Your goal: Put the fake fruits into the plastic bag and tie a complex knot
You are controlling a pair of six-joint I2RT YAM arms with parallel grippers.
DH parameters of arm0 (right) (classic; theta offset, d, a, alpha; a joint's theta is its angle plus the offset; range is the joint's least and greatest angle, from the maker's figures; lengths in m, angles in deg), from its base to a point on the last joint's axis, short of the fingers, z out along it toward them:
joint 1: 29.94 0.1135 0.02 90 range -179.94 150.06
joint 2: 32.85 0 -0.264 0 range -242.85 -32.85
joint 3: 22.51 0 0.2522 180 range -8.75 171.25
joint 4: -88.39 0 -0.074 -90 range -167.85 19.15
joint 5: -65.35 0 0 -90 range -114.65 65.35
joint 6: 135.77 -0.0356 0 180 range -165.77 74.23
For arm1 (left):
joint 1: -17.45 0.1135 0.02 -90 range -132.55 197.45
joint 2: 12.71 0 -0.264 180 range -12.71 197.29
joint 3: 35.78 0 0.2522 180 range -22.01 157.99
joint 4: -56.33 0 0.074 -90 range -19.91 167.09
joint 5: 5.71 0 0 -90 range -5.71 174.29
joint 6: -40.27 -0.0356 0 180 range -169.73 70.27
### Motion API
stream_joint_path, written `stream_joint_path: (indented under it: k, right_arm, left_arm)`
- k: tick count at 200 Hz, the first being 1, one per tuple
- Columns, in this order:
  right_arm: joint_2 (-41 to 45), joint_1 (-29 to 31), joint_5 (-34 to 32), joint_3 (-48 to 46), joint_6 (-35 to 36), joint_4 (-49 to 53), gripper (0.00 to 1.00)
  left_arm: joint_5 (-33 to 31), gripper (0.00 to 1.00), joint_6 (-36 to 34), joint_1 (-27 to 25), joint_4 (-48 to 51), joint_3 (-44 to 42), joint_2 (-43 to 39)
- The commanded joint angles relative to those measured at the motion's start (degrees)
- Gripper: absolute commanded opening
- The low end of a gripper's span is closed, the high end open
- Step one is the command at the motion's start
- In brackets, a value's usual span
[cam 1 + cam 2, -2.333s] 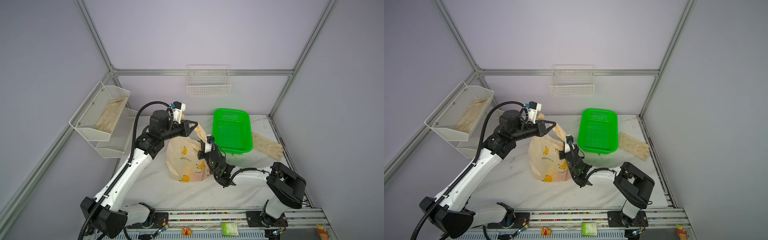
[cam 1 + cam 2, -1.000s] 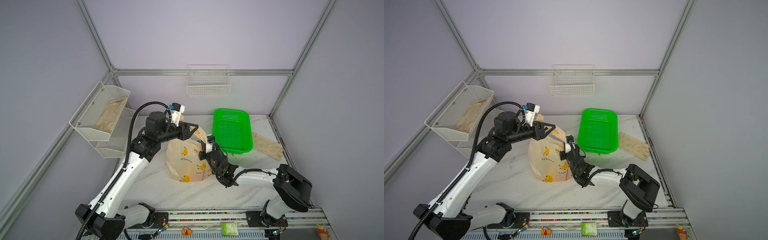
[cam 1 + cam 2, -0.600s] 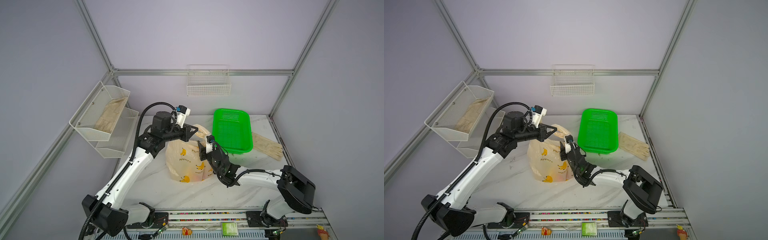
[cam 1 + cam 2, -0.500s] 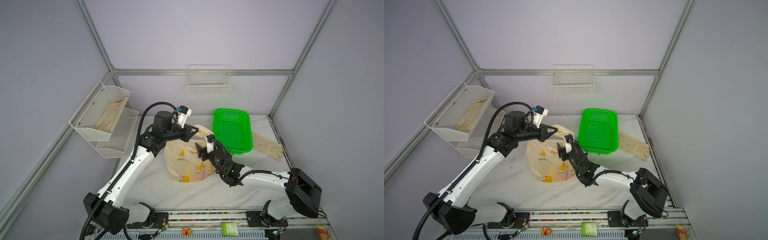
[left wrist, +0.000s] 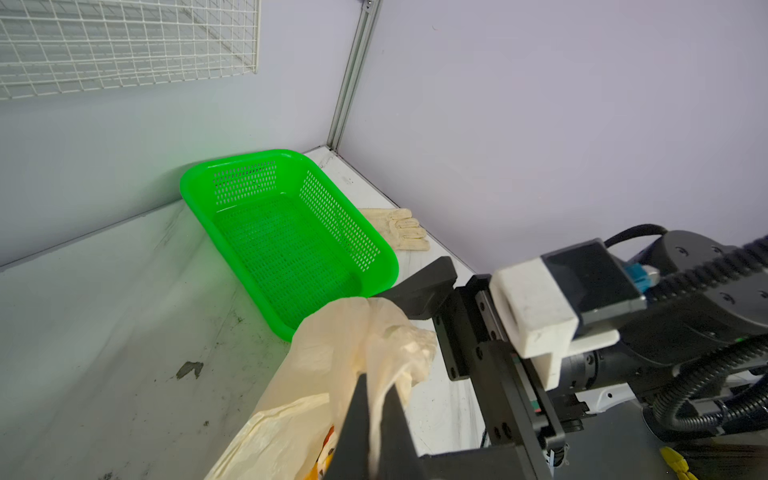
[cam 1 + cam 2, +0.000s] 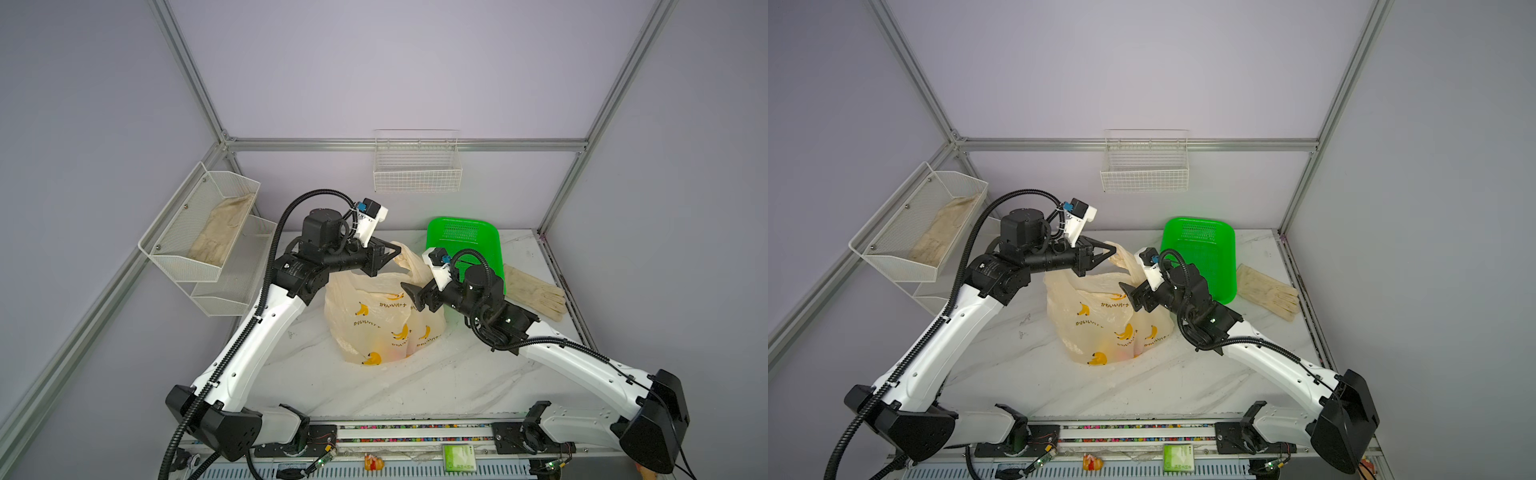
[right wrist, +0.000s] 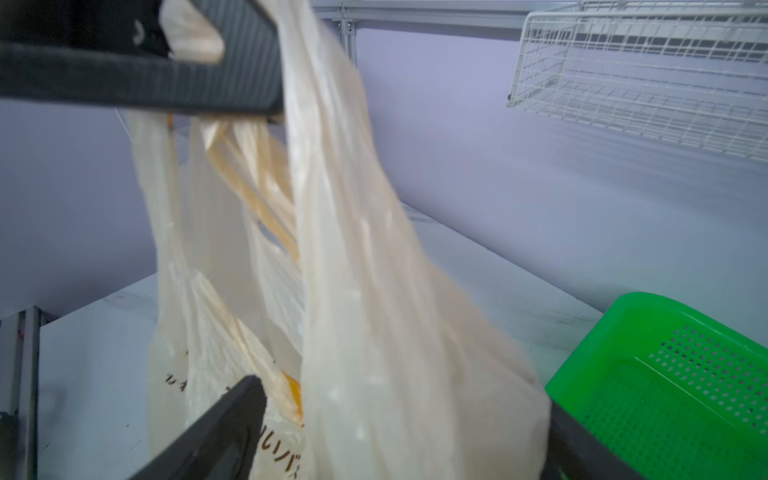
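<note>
The peach plastic bag with banana prints stands on the white table, mid-scene in both top views. My left gripper is above it, shut on the bunched handle loop, which it holds up. Twisted handle strands hang under it; whether they form a knot I cannot tell. My right gripper is open at the bag's upper right side, with loose bag film between its wide-spread fingers. The fake fruits show only as a dim orange-pink patch through the bag's lower wall.
A bright green mesh basket lies behind the right arm, a beige glove to its right. A white wire shelf with another glove hangs on the left wall. A wire basket hangs on the back wall.
My left gripper has shut on the bag's handle. My right gripper has let go, opened wide and drawn back to the right as its arm stretched out.
</note>
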Motion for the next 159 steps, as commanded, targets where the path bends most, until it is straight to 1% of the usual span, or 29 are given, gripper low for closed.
stream_joint_path:
  k: [1, 6, 19, 28, 64, 73, 83, 86, 97, 110, 121, 128, 145, 159]
  right_arm:
    - [0.5, -0.2, 1.1, 1.2, 2.4, 1.7, 0.94]
    - [0.8, -0.2, -0.2, 0.9, 1.9, 0.2, 0.94]
    - [0.7, -0.2, -6.1, 0.8, -0.5, -3.0, 0.95]
    - [0.1, -0.1, -7.3, 0.8, -1.1, -5.0, 0.97]
    - [-4.8, 0.1, -13.9, 0.5, -3.0, -15.4, 0.97]
    - [-6.8, 0.1, -14.4, 0.7, -3.1, -17.9, 0.96]
    - [-9.5, 0.3, -16.0, 0.9, -4.1, -21.4, 0.92]
    - [-10.2, 0.5, -16.7, 0.9, -4.5, -22.6, 0.91]
    - [-12.4, 0.9, -19.8, 0.7, -6.2, -26.7, 0.86]
    - [-15.4, 1.7, -24.6, 0.5, -7.4, -30.7, 0.76]
    - [-18.0, 2.5, -29.9, 0.1, -7.4, -32.8, 0.67]
    - [-19.4, 2.7, -32.0, -0.5, -7.5, -33.4, 0.61]
    - [-20.4, 2.9, -33.6, -4.6, -8.0, -36.3, 0.48]
    - [-19.7, 2.9, -32.7, -9.6, -9.0, -39.5, 0.42]
  left_arm:
    - [1.8, 0.0, -1.3, -0.1, 0.2, 5.2, 0.0]
    - [2.1, 0.0, -1.1, -0.1, 0.2, 5.2, 0.0]
    - [2.3, 0.0, -0.7, -0.1, 0.2, 5.0, 0.0]
    - [2.3, 0.0, -0.7, -0.1, 0.1, 4.6, -0.1]
    - [2.4, 0.0, -0.1, -0.1, -0.6, 3.9, 0.2]
    - [2.4, 0.0, 0.2, -0.1, -0.7, 4.1, 0.4]
    - [2.6, 0.0, 0.2, -0.1, -0.9, 4.3, 0.5]
    - [2.7, 0.0, 1.7, -0.1, -0.9, 4.5, 0.5]
    - [3.0, 0.0, 3.1, 0.0, -1.1, 4.9, 0.6]
    - [3.4, 0.0, 4.5, -0.1, -1.2, 5.5, 0.7]
    - [3.9, 0.0, 5.6, -0.1, -1.4, 6.0, 0.8]
    - [3.9, 0.0, 6.2, -0.1, -1.6, 6.1, 0.8]
    - [2.7, 0.0, 7.3, -0.1, -2.0, 6.7, 0.8]
    - [0.7, 0.0, 7.8, 0.1, -2.0, 7.4, 0.7]
